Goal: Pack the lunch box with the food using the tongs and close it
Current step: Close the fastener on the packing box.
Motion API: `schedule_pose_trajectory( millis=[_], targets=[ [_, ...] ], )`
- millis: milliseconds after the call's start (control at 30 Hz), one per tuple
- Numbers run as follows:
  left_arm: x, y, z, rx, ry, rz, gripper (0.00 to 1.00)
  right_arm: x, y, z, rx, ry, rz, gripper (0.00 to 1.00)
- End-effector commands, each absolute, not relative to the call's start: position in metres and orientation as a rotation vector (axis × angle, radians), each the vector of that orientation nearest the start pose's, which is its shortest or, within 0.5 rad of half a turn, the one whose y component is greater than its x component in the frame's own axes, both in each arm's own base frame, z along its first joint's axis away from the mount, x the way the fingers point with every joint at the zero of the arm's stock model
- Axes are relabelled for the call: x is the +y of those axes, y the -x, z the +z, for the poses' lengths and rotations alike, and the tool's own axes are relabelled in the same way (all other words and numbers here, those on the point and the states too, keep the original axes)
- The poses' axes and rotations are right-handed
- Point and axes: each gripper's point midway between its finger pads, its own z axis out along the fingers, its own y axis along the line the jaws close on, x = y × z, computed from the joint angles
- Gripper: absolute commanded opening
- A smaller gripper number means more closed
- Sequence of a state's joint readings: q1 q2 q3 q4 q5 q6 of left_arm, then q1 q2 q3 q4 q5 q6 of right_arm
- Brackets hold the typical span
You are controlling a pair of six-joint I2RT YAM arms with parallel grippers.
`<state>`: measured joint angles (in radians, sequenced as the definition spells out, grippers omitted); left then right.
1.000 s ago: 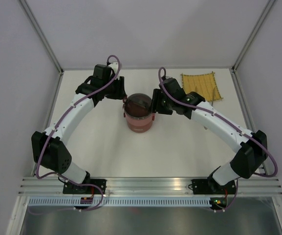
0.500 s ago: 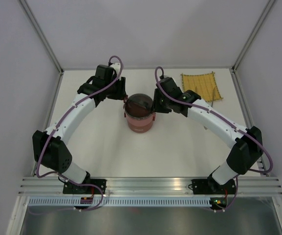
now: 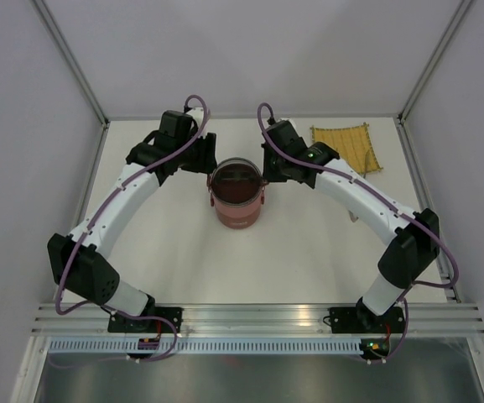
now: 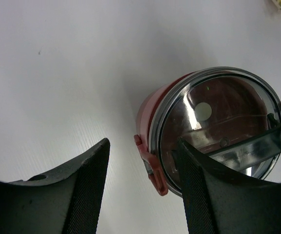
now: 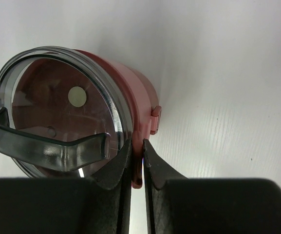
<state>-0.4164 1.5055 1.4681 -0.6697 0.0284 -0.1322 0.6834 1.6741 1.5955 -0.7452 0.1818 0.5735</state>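
Top external view: the lunch box [image 3: 236,198] stands at the middle of the table [image 3: 166,252] with its clear lid on. The left gripper [image 3: 206,163] is at its far-left side and the right gripper [image 3: 266,171] at its far-right side. The yellow mat [image 3: 343,149] lies in the far right corner. The tongs lie on the right, partly hidden under the right arm, and I see no food. Risk: unequal side loads from the two arms can slide or tip the box.

Left wrist view: the left gripper [image 4: 140,195] stands wide. One finger overlaps the lid [image 4: 218,122] rim, and a red latch [image 4: 152,165] sits in the gap. I cannot tell whether they touch. Risk: closing from here catches the lid edge instead of the latch and skews it.

Right wrist view: the right gripper [image 5: 137,163] is narrowed to a slit, pinching the opposite latch [image 5: 155,119]. Risk: the bite looks shallow, so a pull may slip off. Alternatively, with the left jaws not bracing, it may drag the whole box.
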Motion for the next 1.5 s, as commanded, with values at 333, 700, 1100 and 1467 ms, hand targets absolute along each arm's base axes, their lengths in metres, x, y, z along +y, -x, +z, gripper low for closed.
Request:
schedule_pose_trajectory(
  millis=[333, 700, 1100, 1467],
  targets=[
    [-0.169, -0.347, 0.253, 2.28, -0.322, -0.326, 0.62, 0.264, -0.349, 0.2, 2.491, 0.204, 0.298, 0.14],
    [-0.171, -0.334, 0.233, 2.355, -0.329, -0.248, 0.51, 0.264, -0.361, 0.202, 2.487, 0.281, 0.249, 0.17],
    [-0.16, -0.327, 0.215, 2.403, -0.27, -0.196, 0.39, 0.269, -0.364, 0.195, 2.504, 0.353, 0.25, 0.17],
    [-0.162, -0.335, 0.266, 2.274, -0.229, -0.233, 0.5, 0.258, -0.355, 0.186, 2.562, 0.252, 0.205, 0.16]
  ],
)
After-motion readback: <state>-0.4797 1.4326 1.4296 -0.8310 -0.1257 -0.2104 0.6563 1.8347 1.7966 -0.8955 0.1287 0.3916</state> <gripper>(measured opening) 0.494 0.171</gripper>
